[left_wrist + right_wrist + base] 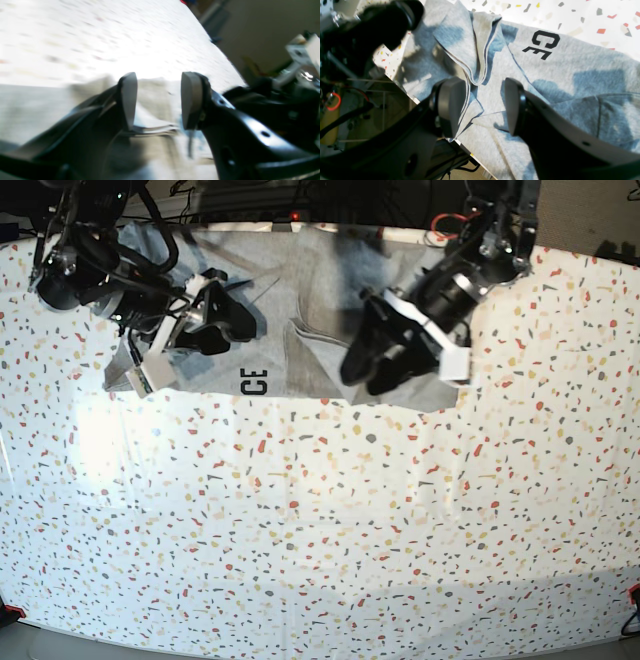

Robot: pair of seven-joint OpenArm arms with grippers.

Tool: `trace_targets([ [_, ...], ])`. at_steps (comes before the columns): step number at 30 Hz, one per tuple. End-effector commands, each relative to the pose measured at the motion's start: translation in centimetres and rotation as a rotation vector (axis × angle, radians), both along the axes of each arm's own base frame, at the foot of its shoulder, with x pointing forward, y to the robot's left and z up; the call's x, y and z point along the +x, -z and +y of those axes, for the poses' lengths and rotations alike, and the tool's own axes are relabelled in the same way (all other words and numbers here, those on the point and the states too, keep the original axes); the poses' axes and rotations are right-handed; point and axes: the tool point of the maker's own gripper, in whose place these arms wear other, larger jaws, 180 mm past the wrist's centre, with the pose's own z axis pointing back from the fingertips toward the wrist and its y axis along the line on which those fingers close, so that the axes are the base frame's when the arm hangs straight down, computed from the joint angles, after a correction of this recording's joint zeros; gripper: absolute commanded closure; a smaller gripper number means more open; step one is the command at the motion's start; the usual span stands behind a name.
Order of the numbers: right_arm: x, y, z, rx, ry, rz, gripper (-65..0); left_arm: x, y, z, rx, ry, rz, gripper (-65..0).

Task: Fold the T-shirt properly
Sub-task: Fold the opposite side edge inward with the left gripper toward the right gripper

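— Worktop: what is recorded of it?
— White terrazzo worktop (320,530), speckled red, grey and yellow, is seen across the whole base view; its near half is lit brightly.

— Item one, the T-shirt?
— Light grey T-shirt (300,310) is laid along the far edge of the worktop, partly folded, with layers doubled over one another. Black lettering (254,386) reading "CE" is shown at its near hem. In the right wrist view one part of the cloth is seen hanging over the worktop's edge, and a folded flap with a stitched hem is piled on the main body.

— Item two, the right gripper?
— Right gripper (480,105) is held over the end of the T-shirt toward the far left corner of the worktop as the base view shows it. Its jaws are parted and nothing is gripped; the folded flap's hem is seen through the gap, though contact of the pads with the cloth cannot be told.

— Item three, the left gripper?
— Left gripper (158,100) is placed above the shirt's other end, near its near hem. Jaws are spread, nothing is clasped between them; blurred grey cloth is seen beyond the gap. Detail in this wrist view is smeared.
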Motion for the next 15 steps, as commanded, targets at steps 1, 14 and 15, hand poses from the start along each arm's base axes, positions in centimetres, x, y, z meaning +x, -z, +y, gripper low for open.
trace_targets([
  [1,0.5,-1.2,0.2,0.015,-0.009,-0.048,-29.3,0.0,-0.3,0.5,0.023,0.010,-0.015,-27.6],
  [14,0.4,-1.1,0.2,0.014,-0.010,-0.045,-29.3,-4.0,3.2,-1.7,0.181,0.084,0.017,-27.6],
  [15,0.4,-1.0,0.1,0.010,-0.013,-0.040,-29.3,-3.6,3.4,-1.8,0.198,0.059,0.014,-27.6],
])
